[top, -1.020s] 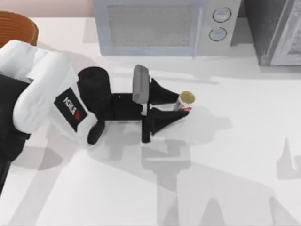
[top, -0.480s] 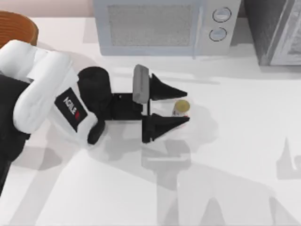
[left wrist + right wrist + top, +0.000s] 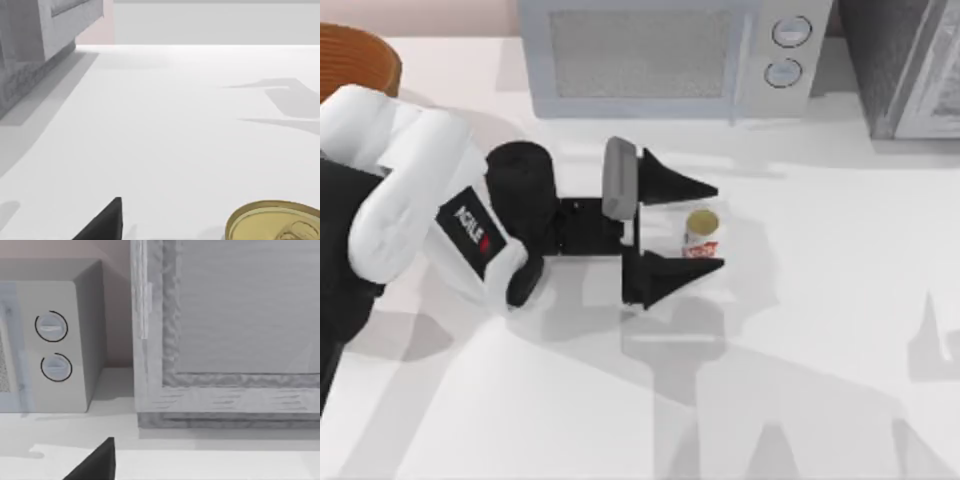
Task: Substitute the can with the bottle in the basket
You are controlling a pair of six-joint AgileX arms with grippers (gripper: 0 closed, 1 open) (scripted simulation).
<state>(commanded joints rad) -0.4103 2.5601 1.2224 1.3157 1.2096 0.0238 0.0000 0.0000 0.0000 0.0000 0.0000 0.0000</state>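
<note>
Straddling the small upright white cylindrical can with red label markings and a dull gold round top [image 3: 702,232], our left claw [image 3: 705,228] has its two black fingers spread apart, one on each side of the can, with a visible gap between each finger and the can wall. The can stands on the white counter [image 3: 800,350], in front of the grey microwave oven [image 3: 660,55], well apart from the orange-brown woven wicker basket [image 3: 360,55] at the far left corner. In the left wrist view the can's gold lid [image 3: 274,221] sits close below the camera beside one black fingertip [image 3: 102,222].

We judge the can to be light, rigid and smooth-walled, so it may slip or tip if pinched near the rim. We recommend taking hold at mid-height on the label, square across the cylinder.

Our right arm stays parked, facing the microwave oven; we cannot tell its claw state.
</note>
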